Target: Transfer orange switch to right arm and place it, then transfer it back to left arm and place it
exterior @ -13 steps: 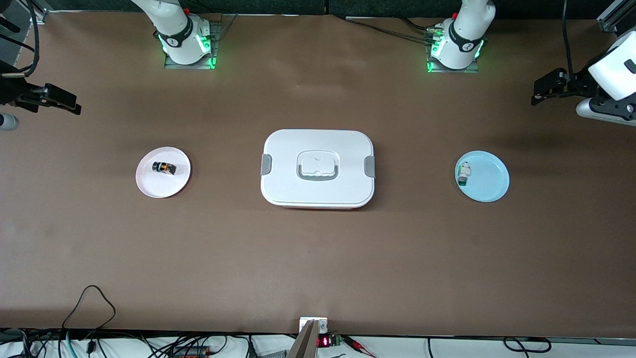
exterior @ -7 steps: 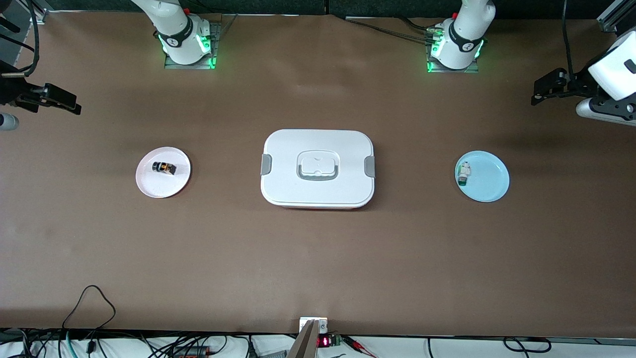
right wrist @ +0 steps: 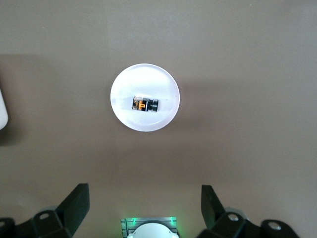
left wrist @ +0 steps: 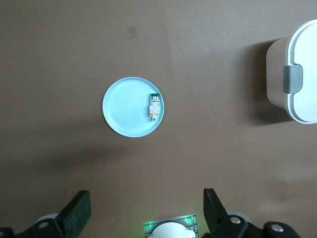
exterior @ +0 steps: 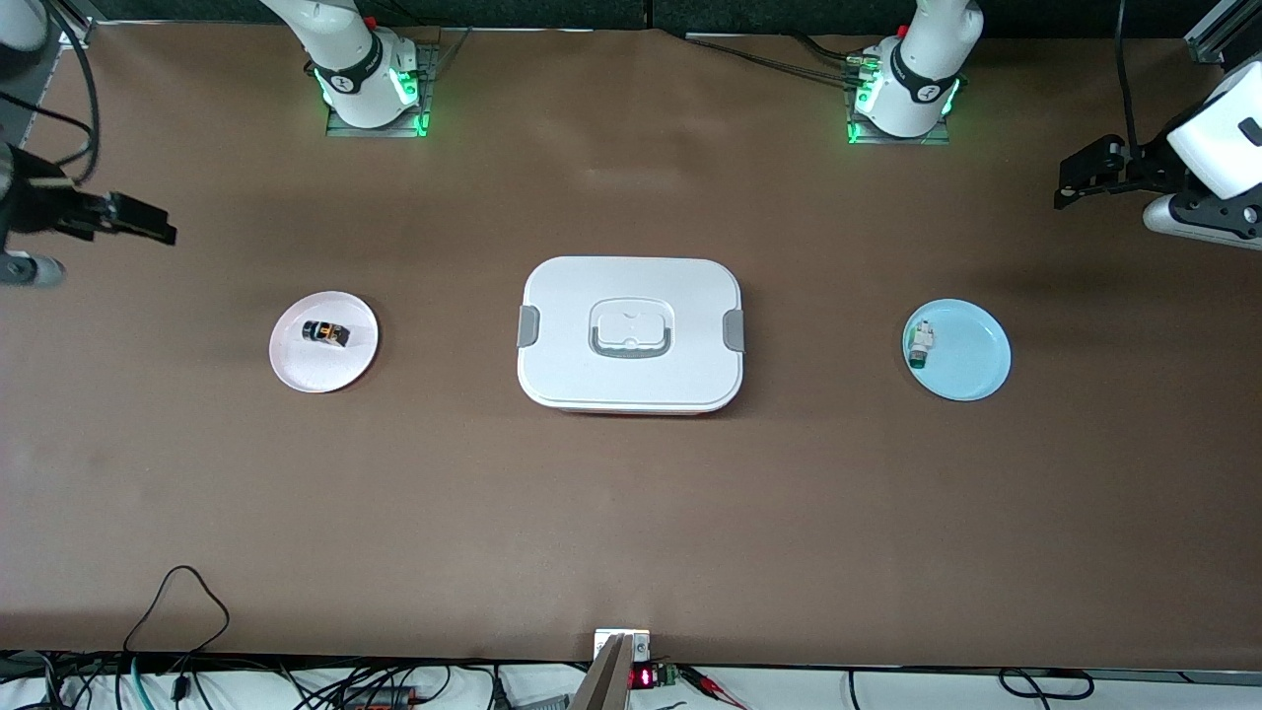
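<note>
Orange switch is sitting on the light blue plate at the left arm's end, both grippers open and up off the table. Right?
Not quite. The orange switch lies on the white plate at the right arm's end, as the front and right wrist views show. The light blue plate holds a small white-and-green component. The left gripper and right gripper are open, above the table.

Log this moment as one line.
tiny black orange-faced switch: on white plate | white lidded box: centre | right tool: open | left tool: open

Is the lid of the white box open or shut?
Shut. The lid lies flat on the white box, and both grey side clasps sit folded against its ends.
</note>
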